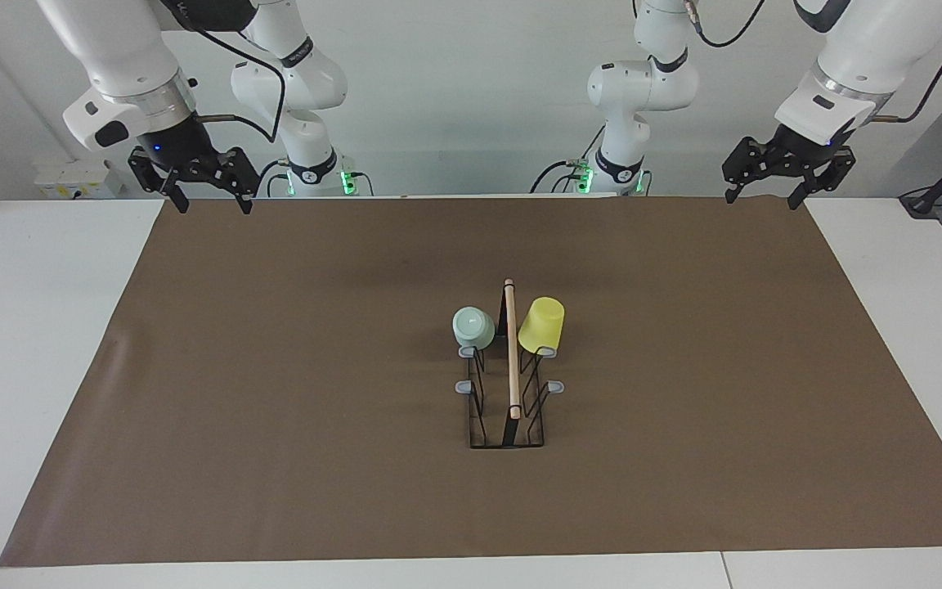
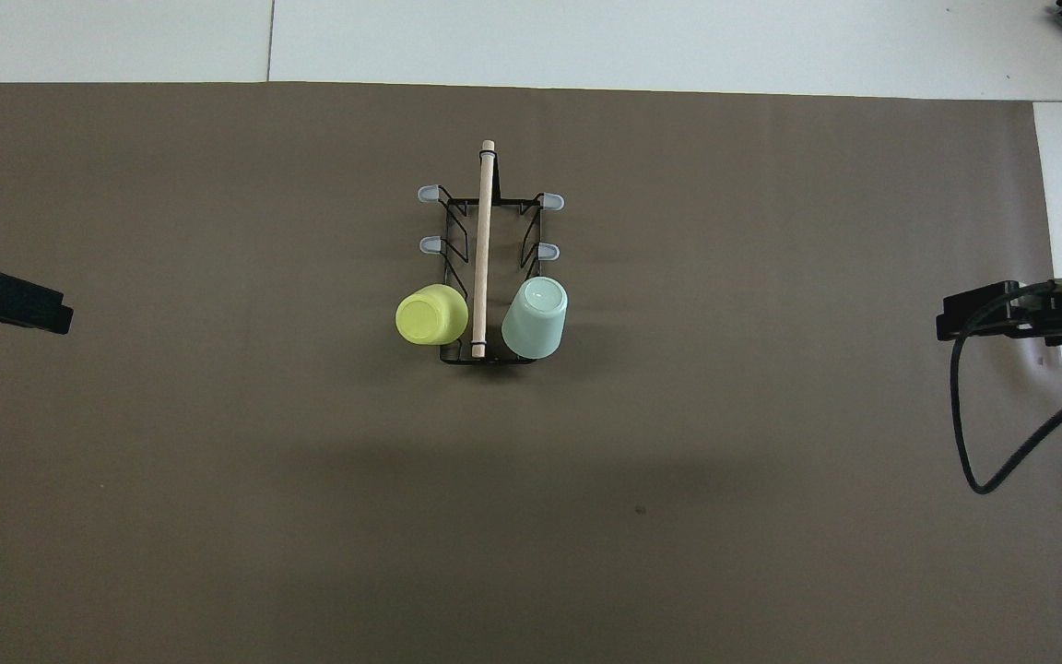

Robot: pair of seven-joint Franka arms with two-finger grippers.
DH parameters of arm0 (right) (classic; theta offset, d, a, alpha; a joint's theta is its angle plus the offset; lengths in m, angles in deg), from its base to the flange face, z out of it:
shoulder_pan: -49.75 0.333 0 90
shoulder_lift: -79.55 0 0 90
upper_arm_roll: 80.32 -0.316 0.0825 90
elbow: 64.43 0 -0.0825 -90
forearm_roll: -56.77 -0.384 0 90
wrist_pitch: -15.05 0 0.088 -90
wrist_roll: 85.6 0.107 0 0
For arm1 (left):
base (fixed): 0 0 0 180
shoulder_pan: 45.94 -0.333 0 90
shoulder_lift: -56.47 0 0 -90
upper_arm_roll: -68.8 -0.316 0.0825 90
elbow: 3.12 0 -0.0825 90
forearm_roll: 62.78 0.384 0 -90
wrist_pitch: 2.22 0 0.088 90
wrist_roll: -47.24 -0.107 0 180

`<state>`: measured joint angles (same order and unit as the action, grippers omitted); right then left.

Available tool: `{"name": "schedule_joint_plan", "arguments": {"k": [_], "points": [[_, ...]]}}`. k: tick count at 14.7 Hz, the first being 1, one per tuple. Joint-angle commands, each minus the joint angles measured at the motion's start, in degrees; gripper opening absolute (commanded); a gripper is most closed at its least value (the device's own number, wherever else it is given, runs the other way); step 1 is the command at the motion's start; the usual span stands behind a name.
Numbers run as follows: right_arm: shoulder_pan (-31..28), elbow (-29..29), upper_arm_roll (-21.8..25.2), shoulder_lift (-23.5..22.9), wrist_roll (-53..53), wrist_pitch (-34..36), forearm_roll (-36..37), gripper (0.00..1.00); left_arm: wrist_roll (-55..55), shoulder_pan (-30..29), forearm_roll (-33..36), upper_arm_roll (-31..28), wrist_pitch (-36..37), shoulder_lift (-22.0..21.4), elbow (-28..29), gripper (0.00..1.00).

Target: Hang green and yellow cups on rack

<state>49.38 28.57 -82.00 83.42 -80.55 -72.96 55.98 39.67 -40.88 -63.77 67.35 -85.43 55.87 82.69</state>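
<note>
The black wire rack [image 1: 508, 429] with a wooden rod [image 1: 511, 352] stands mid-mat. The mint green cup [image 1: 473, 327] hangs mouth-down on the prong nearest the robots toward the right arm's end. The yellow cup [image 1: 542, 325] hangs on the matching prong toward the left arm's end. Overhead, the rack [image 2: 494, 205], yellow cup [image 2: 430, 314] and green cup [image 2: 536, 318] also show. My right gripper [image 1: 213, 203] is open and empty, raised over the mat's corner by its base. My left gripper [image 1: 765, 199] is open and empty, raised over the other robot-side corner, and waits.
The brown mat [image 1: 275, 409] covers most of the white table [image 1: 38, 327]. The rack's other grey-tipped prongs [image 1: 464, 386] are bare. A white box [image 1: 78, 178] sits at the table's edge beside the right arm. Only the grippers' tips show overhead [image 2: 15, 302] [image 2: 992, 312].
</note>
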Motion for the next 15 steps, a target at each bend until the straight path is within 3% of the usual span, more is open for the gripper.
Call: {"name": "schedule_joint_plan", "arguments": {"k": [1, 3, 5, 7, 8, 12, 15], "points": [[-0.6, 0.9, -0.3, 0.7, 0.2, -0.7, -0.4, 1.00, 0.4, -0.2, -0.5, 0.1, 0.3, -1.5, 1.6, 1.00], [-1.0, 1.0, -0.3, -0.1, -3.8, -3.2, 1.3, 1.00, 0.4, -0.3, -0.5, 0.1, 0.3, -1.5, 1.6, 1.00], [-0.9, -1.8, -0.7, -2.6, -5.0, -0.5, 4.7, 1.00, 0.4, -0.2, -0.5, 0.1, 0.3, -1.5, 1.6, 1.00], [-1.3, -7.5, -0.5, -6.4, -5.0, 4.2, 4.1, 1.00, 0.4, -0.2, -0.5, 0.1, 0.3, -1.5, 1.6, 1.00], [-1.1, -7.7, -0.5, -6.8, -5.0, 4.5, 4.1, 1.00, 0.4, -0.2, -0.5, 0.1, 0.3, -1.5, 1.6, 1.00], [-0.9, -2.1, -0.5, -3.7, -4.3, 4.1, 3.4, 1.00, 0.4, -0.2, -0.5, 0.1, 0.3, -1.5, 1.6, 1.00], [-1.0, -1.1, -0.5, -3.3, -4.4, 4.0, 3.3, 1.00, 0.4, -0.3, -0.5, 0.1, 0.3, -1.5, 1.6, 1.00]]}}
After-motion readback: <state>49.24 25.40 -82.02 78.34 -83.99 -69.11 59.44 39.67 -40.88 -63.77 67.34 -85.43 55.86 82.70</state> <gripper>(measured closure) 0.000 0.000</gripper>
